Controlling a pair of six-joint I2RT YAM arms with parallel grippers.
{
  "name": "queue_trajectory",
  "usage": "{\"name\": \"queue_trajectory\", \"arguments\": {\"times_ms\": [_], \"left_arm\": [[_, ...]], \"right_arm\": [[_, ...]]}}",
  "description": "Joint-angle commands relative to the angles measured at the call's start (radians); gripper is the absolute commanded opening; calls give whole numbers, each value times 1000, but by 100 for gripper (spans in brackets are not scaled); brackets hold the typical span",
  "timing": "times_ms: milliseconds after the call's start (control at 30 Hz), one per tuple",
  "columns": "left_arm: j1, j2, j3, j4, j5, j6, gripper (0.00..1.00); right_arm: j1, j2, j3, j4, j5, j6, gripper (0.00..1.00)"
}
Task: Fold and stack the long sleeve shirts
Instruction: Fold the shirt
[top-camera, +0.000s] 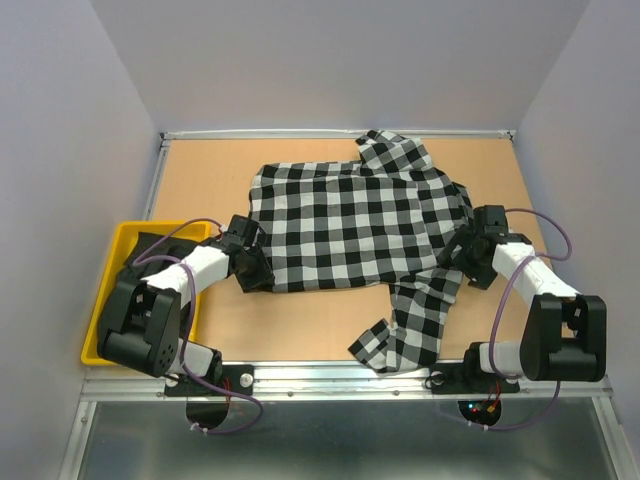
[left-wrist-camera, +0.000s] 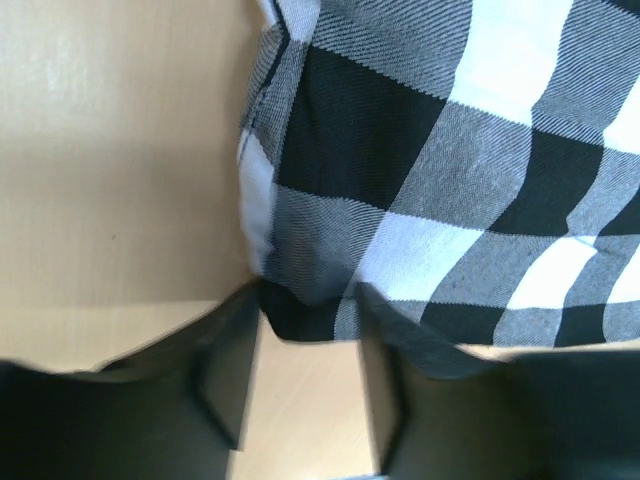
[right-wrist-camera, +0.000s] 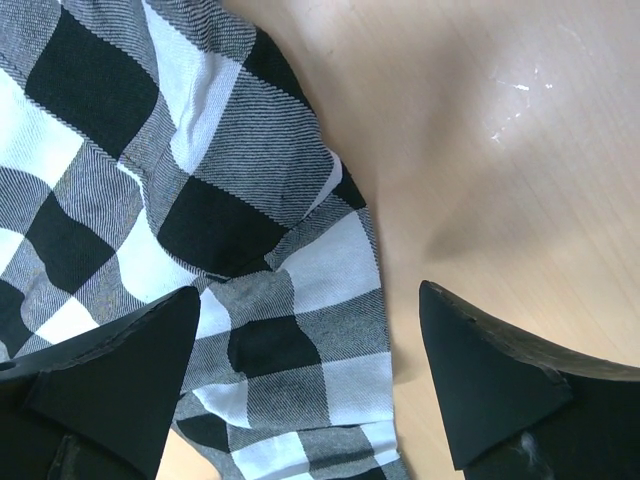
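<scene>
Left gripper (left-wrist-camera: 310, 300): jaws part-way apart, bare table (left-wrist-camera: 120, 150) visible in the gap. The near-left corner of the checked shirt (left-wrist-camera: 400, 180) sits right at the fingertips (left-wrist-camera: 245, 320) and touches both. Can't confirm a clamp on it.

Right gripper (right-wrist-camera: 308, 295): jaws spread wide, holding nothing. The left finger is over the shirt's right edge and the right finger over bare table (right-wrist-camera: 500, 150) - so it straddles the hem where the sleeve folds back.

From the top view, the left gripper (top-camera: 255, 268) is at the shirt's near-left corner and the right gripper (top-camera: 468, 262) at its right side, both low on the cloth.

The checked shirt (top-camera: 360, 225) lies spread over the middle of the table (top-camera: 300, 320), reaching toward the far edge. One bunched part lies up at the far edge, and one sleeve trails down to the near edge, right of centre.

Yellow tray (top-camera: 100, 300) at the table's near-left corner - the left arm crosses over it.
</scene>
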Motion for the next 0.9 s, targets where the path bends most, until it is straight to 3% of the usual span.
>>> {"name": "queue_trajectory", "arguments": {"times_ms": [0, 100, 200, 300, 567, 767, 800, 867], "left_arm": [[-7, 18, -49, 14, 23, -13, 40], [-8, 19, -58, 25, 23, -12, 18], [-9, 10, -61, 22, 30, -7, 5], [-9, -8, -53, 3, 21, 3, 0], [-9, -40, -16, -64, -20, 37, 0], [-8, -45, -6, -86, -30, 45, 0], [-7, -48, 2, -90, -31, 48, 0], [-7, -51, 11, -106, -48, 51, 0]], "right_arm": [[-9, -12, -20, 43, 44, 20, 94], [-12, 1, -29, 56, 30, 21, 93], [-12, 10, -40, 71, 7, 29, 91], [-12, 27, -52, 95, -7, 23, 91], [-12, 82, -90, 145, -36, 8, 80], [-12, 71, -106, 143, -51, -2, 51], [-12, 54, -109, 143, -51, -2, 38], [-12, 39, -107, 142, -47, -3, 31]]}}
